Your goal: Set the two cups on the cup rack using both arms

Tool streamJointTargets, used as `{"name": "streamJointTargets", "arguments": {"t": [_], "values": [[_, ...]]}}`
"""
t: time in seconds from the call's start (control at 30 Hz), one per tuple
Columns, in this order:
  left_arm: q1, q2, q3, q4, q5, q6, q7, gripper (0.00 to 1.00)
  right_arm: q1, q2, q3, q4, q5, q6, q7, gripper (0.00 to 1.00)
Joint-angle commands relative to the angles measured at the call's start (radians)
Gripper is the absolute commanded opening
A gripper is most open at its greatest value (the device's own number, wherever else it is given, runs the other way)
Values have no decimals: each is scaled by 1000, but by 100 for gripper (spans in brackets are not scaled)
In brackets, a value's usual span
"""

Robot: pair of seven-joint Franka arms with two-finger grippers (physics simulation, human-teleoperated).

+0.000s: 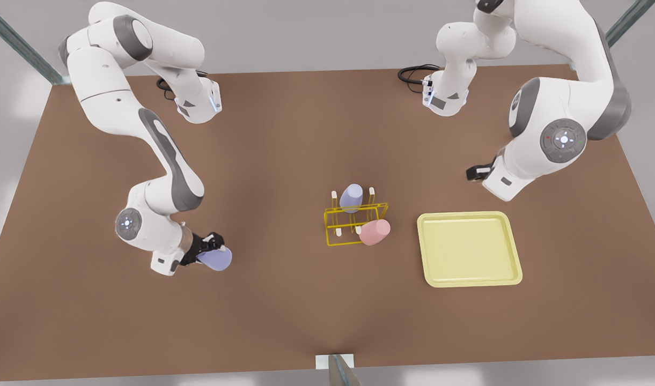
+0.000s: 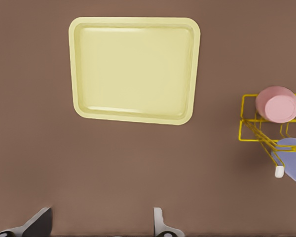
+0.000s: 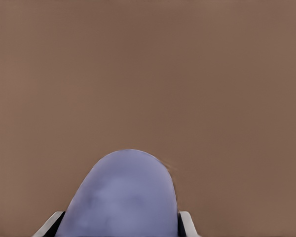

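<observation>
Lavender cup (image 1: 215,259) is clamped in my right gripper (image 1: 212,247) well away from the cup rack (image 1: 354,225), left gripper (image 2: 101,222) waits open near the tray (image 2: 79,69), so I'd carry it level and lower straight onto a free peg.

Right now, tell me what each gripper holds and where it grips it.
The right gripper holds a lavender cup by its sides, fingers flanking it. The left gripper is open, holding nothing, above the table near the tray.
</observation>
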Motion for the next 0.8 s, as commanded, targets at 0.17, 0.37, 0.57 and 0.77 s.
{"name": "streamJointTargets", "arguments": {"t": [0.17,0.37,0.57,0.77], "values": [[69,-7,-1,-11,-83,-75,267,100,191,44,1,116,11,-1,310,76],[66,-10,-5,-14,-82,-81,268,100,286,128,1,222,11,14,369,76],[67,-32,-27,-14,-62,-107,267,100,369,168,1,262,11,48,404,76],[64,-44,-68,-6,-31,-92,265,100,406,173,35,262,12,53,405,76]]}}
